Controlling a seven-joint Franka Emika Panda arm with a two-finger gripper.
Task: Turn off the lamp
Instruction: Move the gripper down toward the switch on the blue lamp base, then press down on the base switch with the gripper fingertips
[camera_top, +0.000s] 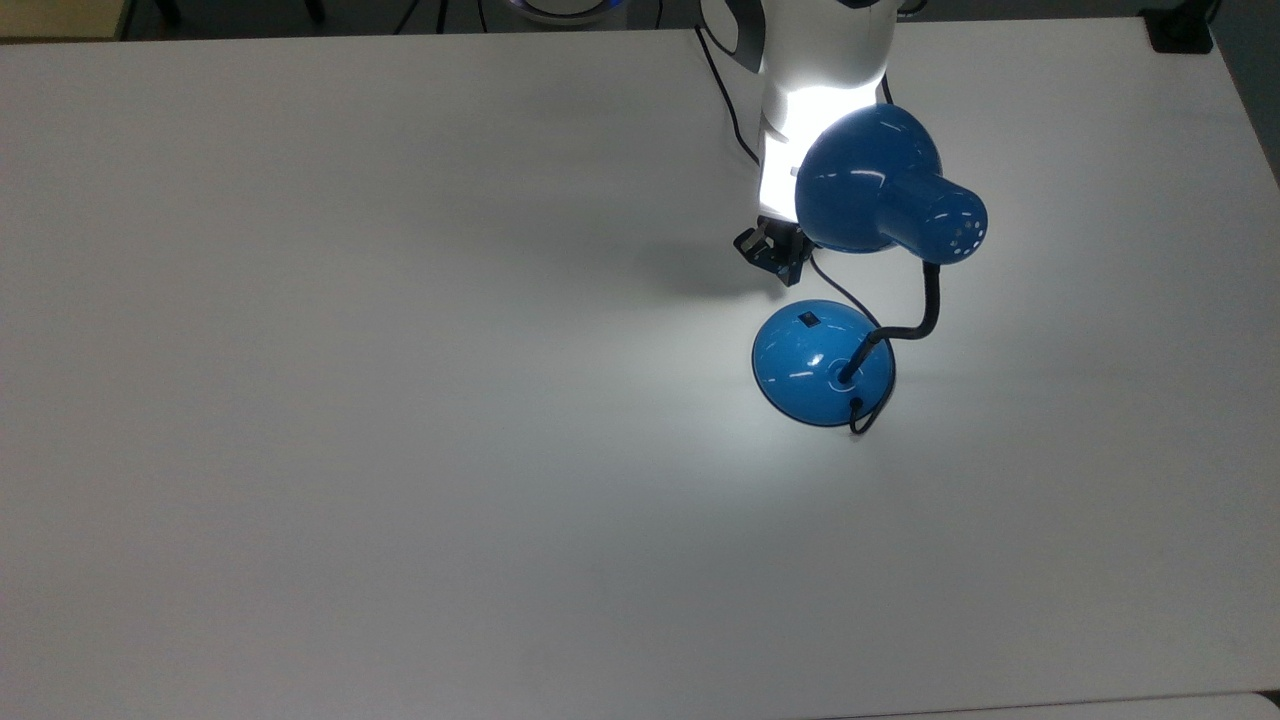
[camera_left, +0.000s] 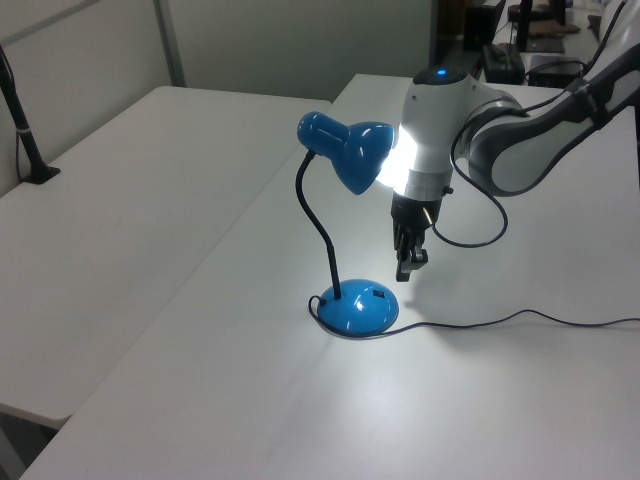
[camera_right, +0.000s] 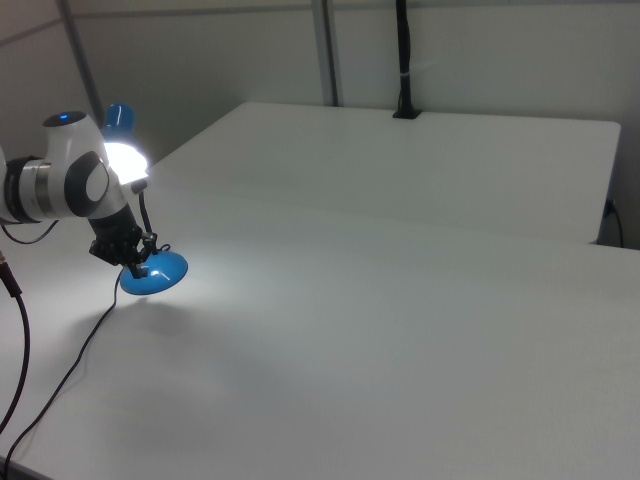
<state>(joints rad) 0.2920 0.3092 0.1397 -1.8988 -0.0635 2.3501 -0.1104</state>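
The lamp is lit and stands on the white table (camera_top: 300, 420). Its blue bell shade (camera_top: 868, 180) (camera_left: 352, 152) hangs on a black gooseneck (camera_top: 930, 305) over the round blue base (camera_top: 820, 368) (camera_left: 358, 308) (camera_right: 160, 272). A small black switch (camera_top: 807, 319) (camera_left: 378, 295) sits on the base's dome. My gripper (camera_top: 775, 258) (camera_left: 408, 262) (camera_right: 135, 262) points down, fingers shut and holding nothing. It hovers just beyond the base's edge nearest the switch, partly under the shade, apart from the base. The lamp's light falls on my white wrist.
The thin black cord (camera_top: 835, 285) (camera_left: 500, 320) runs from the base across the table, past my gripper. A black clamp (camera_top: 1180, 30) sits at the top view's top right corner. A second white table (camera_left: 120, 200) adjoins on the left view's left.
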